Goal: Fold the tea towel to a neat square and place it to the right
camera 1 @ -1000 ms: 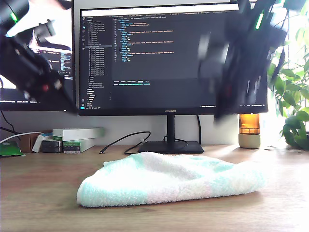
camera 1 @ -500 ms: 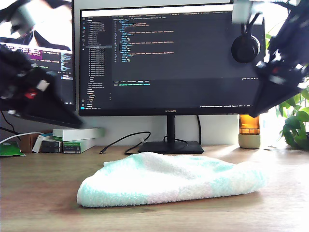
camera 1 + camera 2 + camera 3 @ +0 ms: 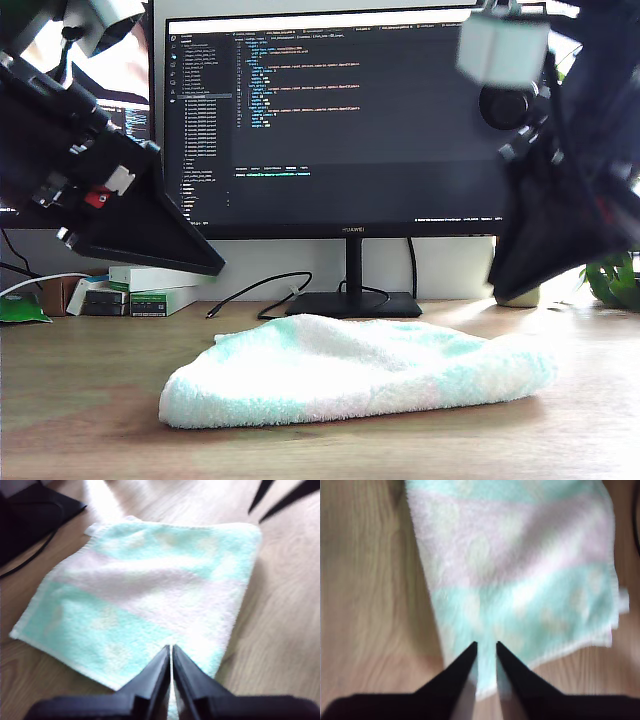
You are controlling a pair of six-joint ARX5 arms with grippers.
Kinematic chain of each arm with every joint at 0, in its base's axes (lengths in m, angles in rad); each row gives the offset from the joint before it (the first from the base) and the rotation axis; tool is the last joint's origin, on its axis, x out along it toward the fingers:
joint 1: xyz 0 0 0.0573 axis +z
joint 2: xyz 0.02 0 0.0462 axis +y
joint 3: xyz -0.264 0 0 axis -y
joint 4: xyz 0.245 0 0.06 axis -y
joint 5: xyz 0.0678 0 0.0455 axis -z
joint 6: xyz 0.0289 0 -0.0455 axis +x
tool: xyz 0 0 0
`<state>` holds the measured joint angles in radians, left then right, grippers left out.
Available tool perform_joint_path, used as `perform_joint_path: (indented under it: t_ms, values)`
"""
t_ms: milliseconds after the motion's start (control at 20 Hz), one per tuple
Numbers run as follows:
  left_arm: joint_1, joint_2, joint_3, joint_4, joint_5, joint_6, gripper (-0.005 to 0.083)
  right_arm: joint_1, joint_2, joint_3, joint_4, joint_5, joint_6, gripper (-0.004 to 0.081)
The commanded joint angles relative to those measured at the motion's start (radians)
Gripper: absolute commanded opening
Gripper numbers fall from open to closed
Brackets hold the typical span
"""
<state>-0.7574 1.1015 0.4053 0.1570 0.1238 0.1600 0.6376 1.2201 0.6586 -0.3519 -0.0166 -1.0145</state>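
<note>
The tea towel point(image 3: 350, 375) lies folded on the wooden desk point(image 3: 80, 400), mint green with a pale pink band, a rough rectangle with rounded, puffy edges. It fills the first wrist view point(image 3: 145, 595) and the second wrist view point(image 3: 520, 565). My first gripper point(image 3: 171, 646) hangs above one edge of the towel, fingers pressed together, holding nothing; it is the arm at the exterior view's left point(image 3: 205, 262). My second gripper point(image 3: 486, 642), at the exterior view's right point(image 3: 500, 285), hovers over the opposite edge, nearly shut with a slim gap and nothing in it. Its fingertips point(image 3: 270, 500) show across the towel.
A large monitor point(image 3: 350, 120) stands behind the towel on a black stand point(image 3: 350, 303), with a black cable point(image 3: 260, 295) trailing beside it. Small boxes point(image 3: 150, 290) sit at the exterior view's back left. Headphones point(image 3: 505, 100) and a plant point(image 3: 615, 280) are at its right.
Both arms have come down and inward from high at the exterior view's sides, toward the towel's two ends. The towel has not moved.
</note>
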Motion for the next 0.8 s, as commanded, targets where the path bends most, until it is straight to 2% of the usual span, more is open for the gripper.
perform_joint_path:
  t_ms: [0,200,400,550,750]
  values:
    - [0.0,-0.002,-0.019,0.005,-0.001,-0.003,-0.0021,0.007,0.052,-0.018,0.057,-0.01,-0.004,-0.0011]
    - [0.0,-0.002,-0.019,-0.002,-0.001,-0.004,-0.0021,-0.007,0.165,-0.017,0.063,-0.033,-0.009,-0.0013]
    - [0.0,-0.002,-0.019,-0.007,-0.001,-0.003,-0.0021,-0.049,0.255,-0.017,0.052,-0.006,-0.026,-0.0013]
    - [0.0,-0.002,-0.019,-0.007,-0.001,-0.003,-0.0021,-0.049,0.247,0.001,0.053,0.016,-0.028,-0.0013]
    - [0.0,-0.002,-0.019,-0.006,-0.001,-0.003,-0.0021,-0.04,0.214,0.057,0.044,0.101,-0.021,-0.0013]
